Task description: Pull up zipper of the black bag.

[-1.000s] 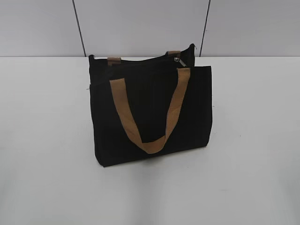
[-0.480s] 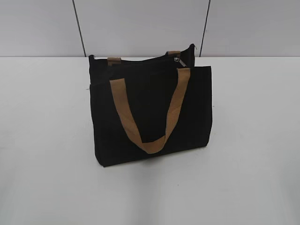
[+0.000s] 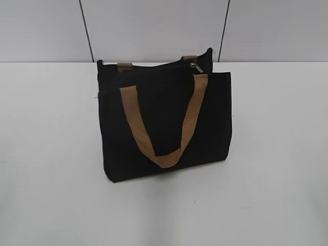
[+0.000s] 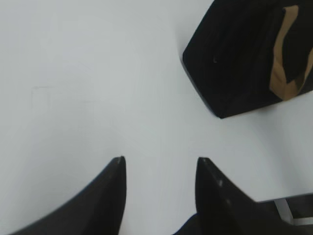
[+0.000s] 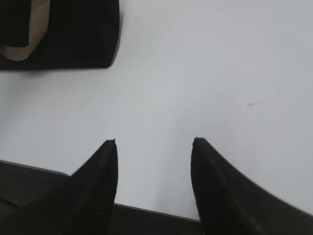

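Exterior view: unlabelled black bag.

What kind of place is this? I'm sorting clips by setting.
Probably a lab or test bench, not a home: a bare white table, plain grey wall panels behind, and a lone black bag staged between two open grippers.

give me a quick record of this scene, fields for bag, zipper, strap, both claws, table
bag: black bag standing on the table, untouched
zipper: zipper slider sits near the bag's right top end in the exterior view
strap: tan strap hangs down the front panel
left claw: left claw open, empty, above bare table, apart from the bag
right claw: right claw open, empty, apart from the bag
table: white table
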Robot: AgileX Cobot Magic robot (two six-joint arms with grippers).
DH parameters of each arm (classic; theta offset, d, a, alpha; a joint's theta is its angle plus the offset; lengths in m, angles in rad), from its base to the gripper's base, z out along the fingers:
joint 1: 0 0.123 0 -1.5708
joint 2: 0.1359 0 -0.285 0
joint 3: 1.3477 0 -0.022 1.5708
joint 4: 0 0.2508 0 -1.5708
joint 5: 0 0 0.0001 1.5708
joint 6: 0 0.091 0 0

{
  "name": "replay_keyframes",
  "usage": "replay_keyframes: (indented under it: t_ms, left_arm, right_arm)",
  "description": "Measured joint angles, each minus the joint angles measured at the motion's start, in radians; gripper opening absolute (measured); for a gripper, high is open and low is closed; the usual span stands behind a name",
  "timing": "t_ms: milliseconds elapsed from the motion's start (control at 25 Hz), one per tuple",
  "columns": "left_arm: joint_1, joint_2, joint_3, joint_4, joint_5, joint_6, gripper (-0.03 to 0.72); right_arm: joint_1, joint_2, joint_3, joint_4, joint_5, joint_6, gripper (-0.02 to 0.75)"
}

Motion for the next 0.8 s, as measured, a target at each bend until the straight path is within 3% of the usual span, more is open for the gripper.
replay_keyframes:
  t_ms: [520, 800]
  left_arm:
    - [0.277, -0.142, 0.000, -0.002, 0.001, 0.000, 0.277]
    - [0.297, -0.149, 0.000, -0.003, 0.001, 0.000, 0.245]
  right_arm:
    - [-0.188, -0.068, 0.000, 0.008, 0.004, 0.000, 0.382]
    - [-0.192, -0.068, 0.000, 0.010, 0.004, 0.000, 0.382]
